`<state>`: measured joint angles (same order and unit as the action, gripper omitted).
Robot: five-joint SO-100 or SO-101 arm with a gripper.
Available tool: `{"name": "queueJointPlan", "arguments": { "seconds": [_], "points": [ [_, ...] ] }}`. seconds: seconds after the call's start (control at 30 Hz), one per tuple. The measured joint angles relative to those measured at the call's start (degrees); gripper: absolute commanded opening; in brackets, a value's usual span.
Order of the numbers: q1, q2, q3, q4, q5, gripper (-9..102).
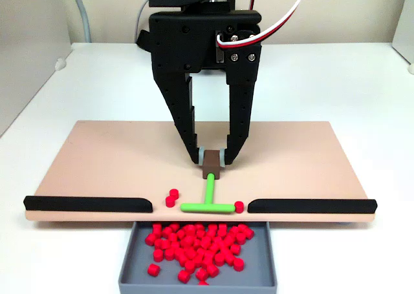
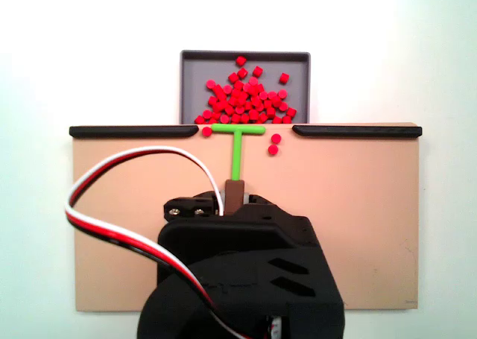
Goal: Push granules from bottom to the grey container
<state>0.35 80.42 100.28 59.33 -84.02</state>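
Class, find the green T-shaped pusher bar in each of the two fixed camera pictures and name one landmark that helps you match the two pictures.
In a fixed view: the green pusher bar lies low in the centre, its crossbar at the gap between the black strips, just above the grey container.
In a fixed view: the bar sits above centre, crossbar uppermost, just below the container.
Shared landmark: the gap between the two black strips on the tan board.

Most granules (image 1: pixel 197 245) lie in the container (image 1: pixel 132 258); three remain on the board (image 1: pixel 97 158) beside the pusher (image 1: pixel 208 203).
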Motion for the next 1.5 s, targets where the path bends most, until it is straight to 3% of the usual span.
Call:
{"name": "queueJointPlan", "arguments": {
  "seconds": [0.73, 1.1, 1.5],
  "points": [
    [0.5, -4.2, -8.0, 1.0, -0.5, 0],
    [1.8, -4.2, -14.9, 9.2, -1.1, 0],
    [2.5, 10.1, -14.0, 21.9, -2.7, 0]
  ]
}}
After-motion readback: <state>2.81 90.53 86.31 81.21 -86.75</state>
